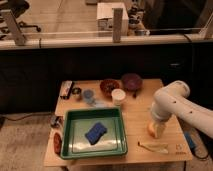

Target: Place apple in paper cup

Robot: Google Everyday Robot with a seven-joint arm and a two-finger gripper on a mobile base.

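Tool [160, 130] up near the apple, cup far off

The tool is up above the tabletop [137, 116], near the apple [150, 129]. I cannot tell if it is wide or narrow. The paper cup [118, 96] stands well apart from the tool, farther back. I think lifting, carrying and dropping are all left.

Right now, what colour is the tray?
The tray is green, camera view; the tool is near the apple.

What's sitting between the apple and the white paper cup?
Only bare tabletop, in the camera view; the gripper hangs near the apple.
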